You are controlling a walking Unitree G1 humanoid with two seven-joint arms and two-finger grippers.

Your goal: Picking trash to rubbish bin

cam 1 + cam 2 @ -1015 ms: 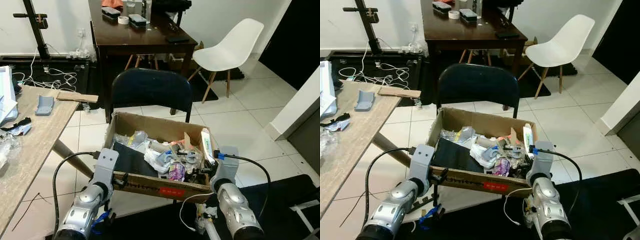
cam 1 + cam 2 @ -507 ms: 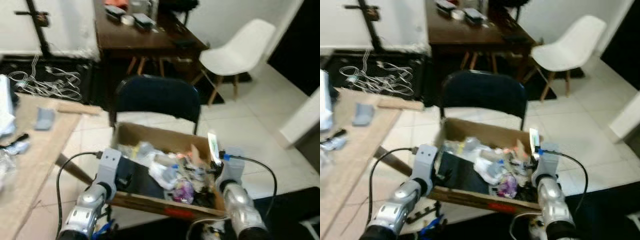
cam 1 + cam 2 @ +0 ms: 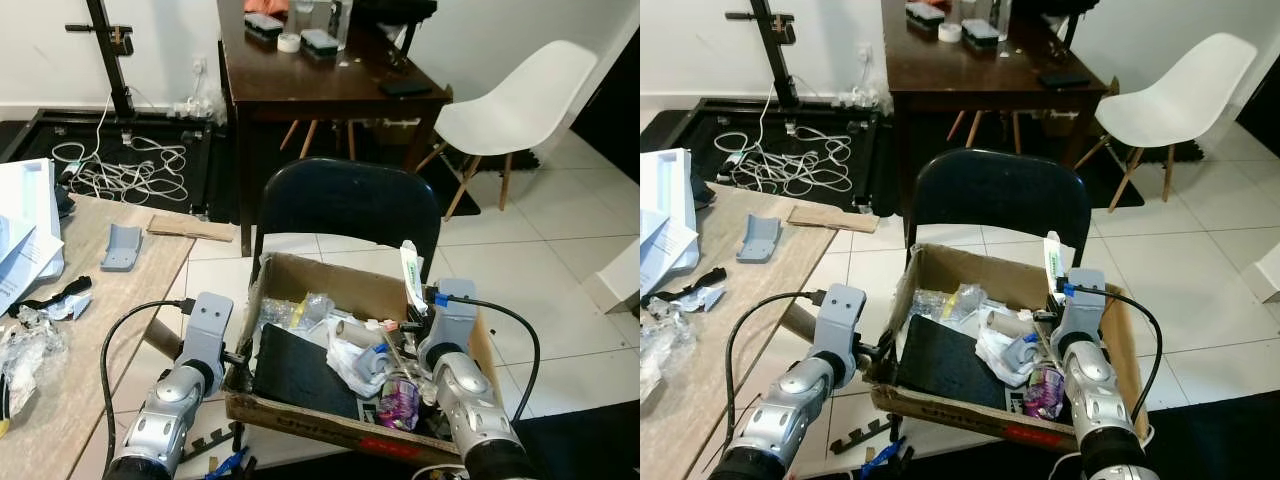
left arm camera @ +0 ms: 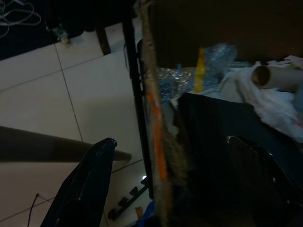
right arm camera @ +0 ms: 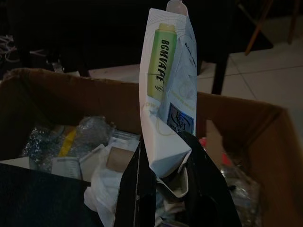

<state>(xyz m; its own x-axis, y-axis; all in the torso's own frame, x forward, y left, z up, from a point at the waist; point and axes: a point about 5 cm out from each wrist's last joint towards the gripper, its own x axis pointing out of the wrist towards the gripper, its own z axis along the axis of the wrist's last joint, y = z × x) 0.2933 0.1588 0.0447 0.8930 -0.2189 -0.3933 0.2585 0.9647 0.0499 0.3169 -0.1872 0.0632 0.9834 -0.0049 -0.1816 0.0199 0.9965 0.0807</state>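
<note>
Right wrist view has the right tool [image 5: 163,187] clenched on a white carton [image 5: 165,94] with a green label, held upright just above the cardboard box [image 3: 300,275], the rubbish bin here, already packed with wrappers and a cardboard tube [image 3: 1002,322]. Looks like the drop step: next move is probably just letting go so the carton falls inside. Left tool [image 4: 156,189] straddles the box's left wall, one finger each side, gripping it. A black chair [image 3: 345,205] stands right behind the box and a wooden bench [image 3: 90,300] sits to its left, so room's tight.
</note>
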